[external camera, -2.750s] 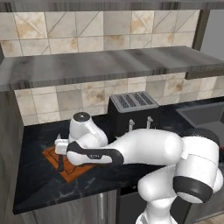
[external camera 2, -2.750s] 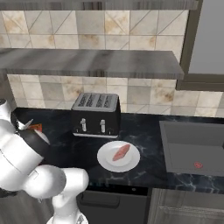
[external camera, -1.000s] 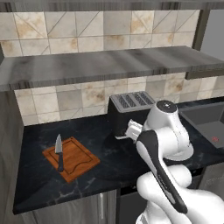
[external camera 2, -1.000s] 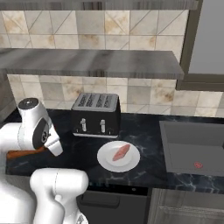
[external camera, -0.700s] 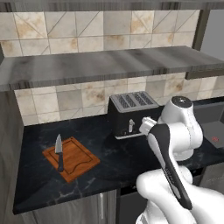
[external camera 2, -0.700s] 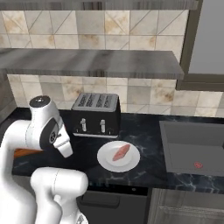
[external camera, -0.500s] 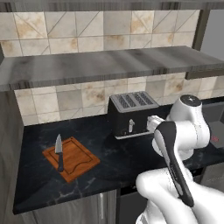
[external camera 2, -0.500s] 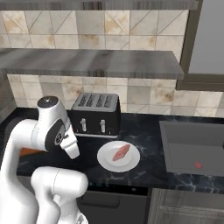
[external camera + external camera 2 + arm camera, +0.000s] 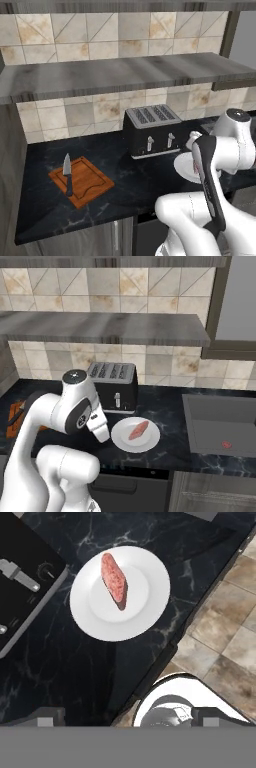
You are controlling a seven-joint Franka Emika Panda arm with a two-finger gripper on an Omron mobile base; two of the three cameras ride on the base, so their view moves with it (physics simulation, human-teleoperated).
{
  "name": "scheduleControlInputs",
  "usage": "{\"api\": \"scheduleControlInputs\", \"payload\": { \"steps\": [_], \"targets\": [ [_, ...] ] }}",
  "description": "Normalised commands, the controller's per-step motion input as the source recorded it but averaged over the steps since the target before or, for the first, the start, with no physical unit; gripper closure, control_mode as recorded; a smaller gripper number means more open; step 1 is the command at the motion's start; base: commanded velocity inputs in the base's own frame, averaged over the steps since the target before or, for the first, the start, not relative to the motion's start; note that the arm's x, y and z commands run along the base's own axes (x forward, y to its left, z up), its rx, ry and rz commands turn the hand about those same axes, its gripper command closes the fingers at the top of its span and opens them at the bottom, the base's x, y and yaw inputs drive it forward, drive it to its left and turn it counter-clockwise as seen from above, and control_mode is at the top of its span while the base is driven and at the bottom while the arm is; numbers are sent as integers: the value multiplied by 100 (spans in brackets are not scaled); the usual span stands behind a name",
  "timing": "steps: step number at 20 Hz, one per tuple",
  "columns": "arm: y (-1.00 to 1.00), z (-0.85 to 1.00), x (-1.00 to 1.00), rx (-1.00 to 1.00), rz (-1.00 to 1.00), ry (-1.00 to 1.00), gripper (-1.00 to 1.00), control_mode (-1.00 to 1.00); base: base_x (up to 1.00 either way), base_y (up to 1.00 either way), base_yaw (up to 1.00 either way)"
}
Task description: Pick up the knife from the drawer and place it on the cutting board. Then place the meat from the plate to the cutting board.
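Knife (image 9: 67,171) flat on board (image 9: 81,181), toward its left end, black handle near the front edge, blade pointing at the wall. Board at the left of the black counter (image 9: 125,175), set at an angle, well apart from the toaster (image 9: 152,131). In the right base view, just a sliver of board (image 9: 15,415) seen at the far left behind the arm.

Meat (image 9: 138,430) on the white plate (image 9: 150,442), pink and elongated, lying slantwise across the middle. Plate just in front of the toaster (image 9: 114,386) and to its right, near the counter's front edge, left of the sink (image 9: 220,423). A small red thing (image 9: 226,444) in the sink basin. In the left base view, plate (image 9: 183,165) mostly hidden behind the arm.

Hand view looking straight down: meat (image 9: 114,579) on plate (image 9: 150,597), toaster (image 9: 25,582) corner at left with its levers, tiled floor (image 9: 227,642) beyond the counter edge at right. Gripper (image 9: 128,717) above the counter's front edge, clear of the plate, touching nothing; fingers (image 9: 45,717) spread fully apart, nothing between them.

Arm bent over the counter in both base views, wrist close to the plate's left rim in the right one. Grey shelf (image 9: 125,72) above the toaster, tiled wall behind.
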Motion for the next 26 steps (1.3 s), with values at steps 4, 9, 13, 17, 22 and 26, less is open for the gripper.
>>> {"api": "scheduleControlInputs", "payload": {
  "steps": [4, 9, 13, 17, 22, 26],
  "targets": [
    [-43, 0, 8, -2, 0, 0, -100, -100, 0, 0, 0],
    [-42, -1, 11, -2, 0, 2, -100, -100, 0, 0, 0],
    [-11, -19, 35, -5, 2, 7, -100, -100, 0, 0, 0],
    [-1, -31, 40, -5, 5, 6, -100, -100, 0, 0, 0],
    [-4, -38, 38, -2, 8, 3, -100, -100, 0, 0, 0],
    [-27, -39, 26, 0, 9, 0, -100, -100, 0, 0, 0]
  ]
}}
